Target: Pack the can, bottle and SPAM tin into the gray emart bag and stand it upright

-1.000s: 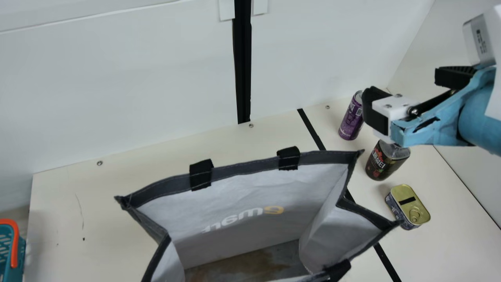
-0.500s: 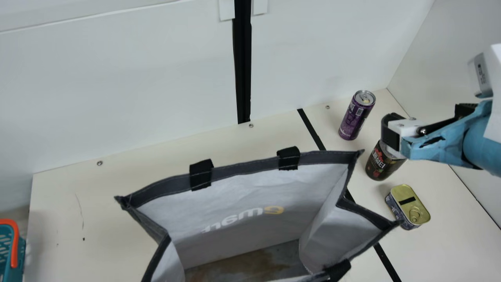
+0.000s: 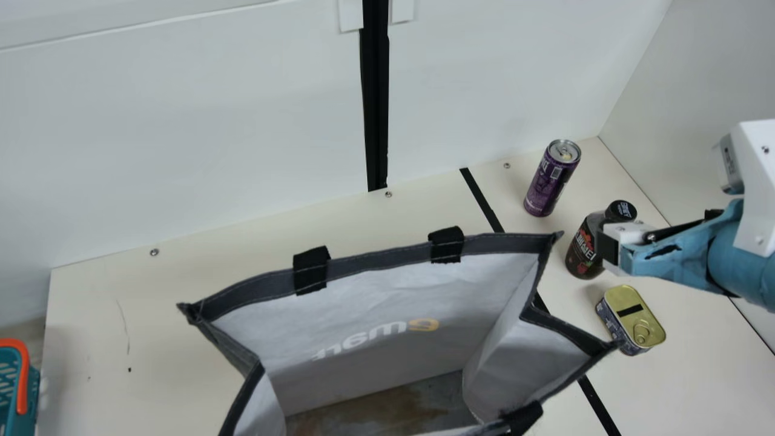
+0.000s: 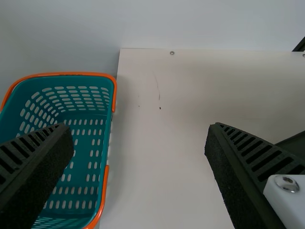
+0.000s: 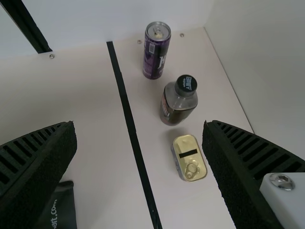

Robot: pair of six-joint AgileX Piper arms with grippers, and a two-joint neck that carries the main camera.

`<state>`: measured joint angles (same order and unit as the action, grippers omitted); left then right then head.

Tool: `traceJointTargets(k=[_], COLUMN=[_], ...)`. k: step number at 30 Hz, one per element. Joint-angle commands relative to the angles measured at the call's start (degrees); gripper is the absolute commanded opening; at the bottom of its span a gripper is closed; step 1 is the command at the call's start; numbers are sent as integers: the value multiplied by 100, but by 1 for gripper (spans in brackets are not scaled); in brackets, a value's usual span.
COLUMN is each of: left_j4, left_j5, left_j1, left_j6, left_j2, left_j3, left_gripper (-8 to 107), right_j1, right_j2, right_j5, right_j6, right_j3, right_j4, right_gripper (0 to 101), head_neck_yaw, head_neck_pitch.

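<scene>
The cream counter [image 3: 109, 315] carries the gray emart bag [image 3: 375, 257], which stands upright at the near middle with its mouth open; the part of its floor that shows has nothing on it. A teal basket [image 4: 66, 74] with orange handles sits at the counter's left edge.

The left gripper [image 4: 139, 143] is open with nothing between its fingers, over the left side. The right gripper [image 5: 140, 157], likewise open and empty, hangs above the right side, near the three goods.

Right of the bag, beyond the black strip, the dark bottle [image 3: 584, 248] stands between the other two. The purple can [image 3: 551, 178] stands upright on its far side, and the SPAM tin [image 3: 629, 321], smallest of all, lies on its near side with its gold lid up.

The packing looks to be at its very start: all three goods are left to load, while the bag already stands as asked.

Since the earlier frames, the right gripper has come lower and nearer, uncovering the can and then the bottle's cap. The goods and the bag have not moved.
</scene>
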<state>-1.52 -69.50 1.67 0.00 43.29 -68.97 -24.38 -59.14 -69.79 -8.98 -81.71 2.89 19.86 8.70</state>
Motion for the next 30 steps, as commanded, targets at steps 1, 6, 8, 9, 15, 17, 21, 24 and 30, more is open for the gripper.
traceJointTargets(k=[1,6,8,9,15,17,21,24,30], left_j4=[0,0,0,0,0,0,0,0,0], left_j5=[0,0,0,0,0,0,0,0,0], left_j1=[0,0,0,0,0,0,0,0,0], left_j6=[0,0,0,0,0,0,0,0,0], left_j2=[0,0,0,0,0,0,0,0,0], left_j3=[0,0,0,0,0,0,0,0,0], left_gripper=[90,90,90,90,90,90,90,90,90], right_j1=[-13,-46,-47,-47,-47,-47,-47,-47,-47], right_j2=[40,152,164,172,188,188,188,188,188], right_j5=[-11,-11,-15,-15,-3,-3,-3,-3,-3], right_j6=[29,81,82,93,93,93,93,93,93], right_j3=[115,315,321,330,330,330,330,330,330], right_j4=[0,-8,-5,-10,-10,-10,-10,-10,-10], right_gripper=[95,95,95,95,95,95,95,95,95], head_neck_yaw=[14,14,14,14,14,14,14,14,14], head_neck_pitch=[130,130,130,130,130,130,130,130,130])
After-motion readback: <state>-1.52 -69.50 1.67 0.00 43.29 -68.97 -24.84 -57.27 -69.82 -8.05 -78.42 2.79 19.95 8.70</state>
